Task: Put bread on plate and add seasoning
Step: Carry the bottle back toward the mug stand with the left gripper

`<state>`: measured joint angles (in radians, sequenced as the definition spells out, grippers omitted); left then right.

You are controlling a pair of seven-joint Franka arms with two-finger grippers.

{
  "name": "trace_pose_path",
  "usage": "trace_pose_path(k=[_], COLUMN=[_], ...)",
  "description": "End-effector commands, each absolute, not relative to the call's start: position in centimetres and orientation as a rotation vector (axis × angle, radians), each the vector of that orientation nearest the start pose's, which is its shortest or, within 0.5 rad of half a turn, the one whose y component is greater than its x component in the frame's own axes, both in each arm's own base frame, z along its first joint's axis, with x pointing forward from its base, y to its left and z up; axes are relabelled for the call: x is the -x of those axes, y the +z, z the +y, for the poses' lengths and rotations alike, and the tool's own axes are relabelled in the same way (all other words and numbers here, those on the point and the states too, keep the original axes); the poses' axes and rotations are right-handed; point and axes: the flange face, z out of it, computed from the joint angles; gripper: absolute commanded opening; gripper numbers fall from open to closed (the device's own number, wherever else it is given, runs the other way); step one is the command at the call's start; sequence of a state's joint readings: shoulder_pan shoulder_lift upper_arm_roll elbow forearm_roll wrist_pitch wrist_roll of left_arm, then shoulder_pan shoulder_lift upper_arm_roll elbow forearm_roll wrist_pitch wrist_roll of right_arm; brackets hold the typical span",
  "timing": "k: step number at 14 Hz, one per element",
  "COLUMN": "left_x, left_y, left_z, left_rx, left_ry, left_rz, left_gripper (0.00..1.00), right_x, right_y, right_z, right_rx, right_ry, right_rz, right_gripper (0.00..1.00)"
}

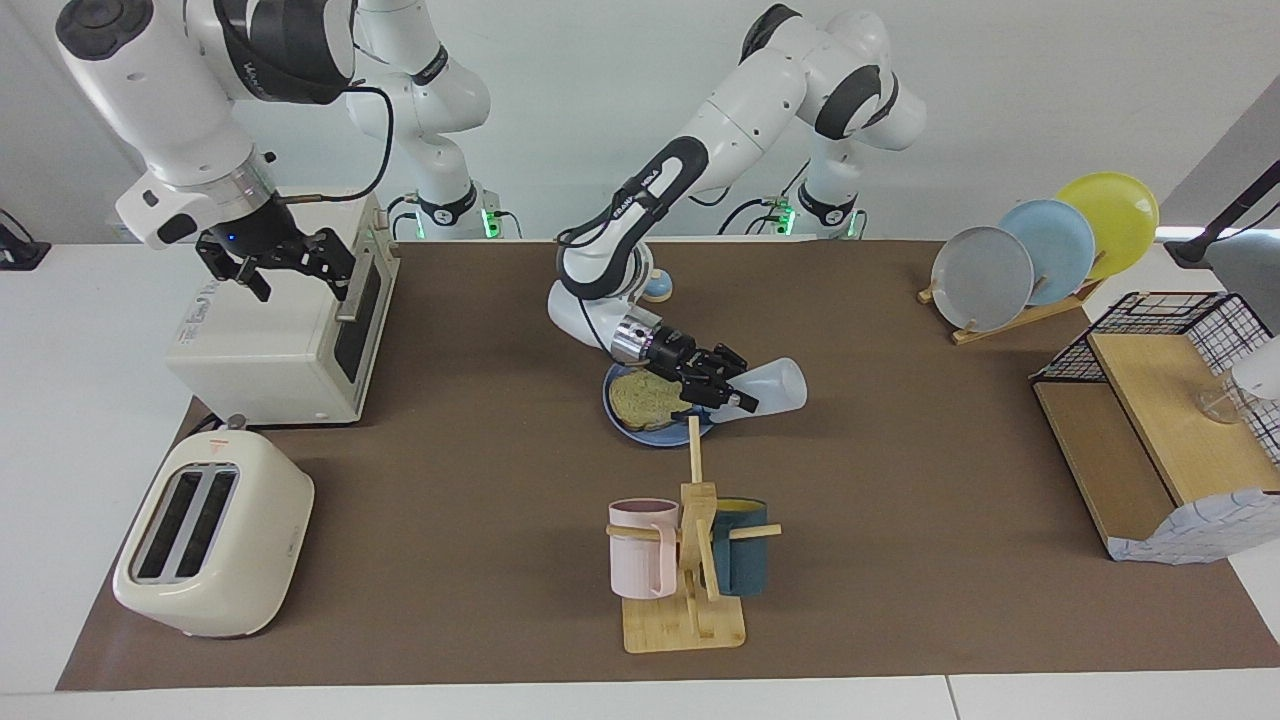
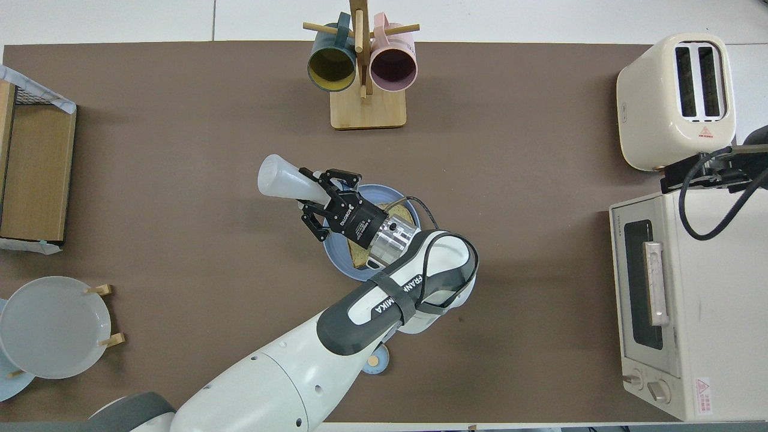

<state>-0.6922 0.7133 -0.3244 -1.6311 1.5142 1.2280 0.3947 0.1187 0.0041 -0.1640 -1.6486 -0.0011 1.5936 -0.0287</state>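
Note:
The bread (image 1: 640, 397) lies flat on the round blue plate (image 1: 652, 434) in the middle of the table. My left gripper (image 1: 716, 386) hangs over the plate's edge toward the left arm's end, shut on the seasoning (image 1: 776, 383). That whitish bottle is tipped almost level, its capped end toward the bread and its base pointing away over the mat. From overhead the left gripper (image 2: 327, 202) and arm cover much of the plate (image 2: 337, 259) and bread (image 2: 361, 258), and the seasoning (image 2: 281, 182) sticks out past the rim. My right gripper (image 1: 298, 272) waits open above the toaster oven.
A white toaster oven (image 1: 270, 345) and a cream toaster (image 1: 210, 535) stand at the right arm's end. A mug tree (image 1: 688, 565) with a pink and a teal mug stands farther out than the plate. A plate rack (image 1: 1040, 250), a wooden shelf (image 1: 1150, 420) and a small blue dome (image 2: 375, 360) are also there.

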Motion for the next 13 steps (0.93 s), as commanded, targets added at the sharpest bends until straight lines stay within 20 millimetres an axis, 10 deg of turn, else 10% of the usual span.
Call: trace_pose_path(k=[1, 3, 7, 13], left_x=[-45.3, -42.9, -44.2, -50.9], left_y=[26.3, 26.8, 36.7, 46.2], left_z=[-45.4, -47.0, -44.9, -35.4], left_rx=[0.954, 1.001, 1.291, 1.991], left_ry=[0.375, 0.329, 0.195, -0.111], left_rz=[1.269, 1.279, 1.368, 1.343], left_gripper=[0.0, 0.0, 0.0, 0.0], right_x=[-54.9, -54.9, -54.9, -54.9], right_y=[58.9, 58.9, 58.9, 58.9], right_z=[-2.6, -2.6, -2.6, -2.6], right_rx=[3.121, 3.121, 3.121, 3.121], right_ry=[0.078, 0.076, 0.078, 0.078], right_rz=[0.042, 0.042, 0.042, 0.042], right_gripper=[1.0, 1.0, 1.0, 1.0])
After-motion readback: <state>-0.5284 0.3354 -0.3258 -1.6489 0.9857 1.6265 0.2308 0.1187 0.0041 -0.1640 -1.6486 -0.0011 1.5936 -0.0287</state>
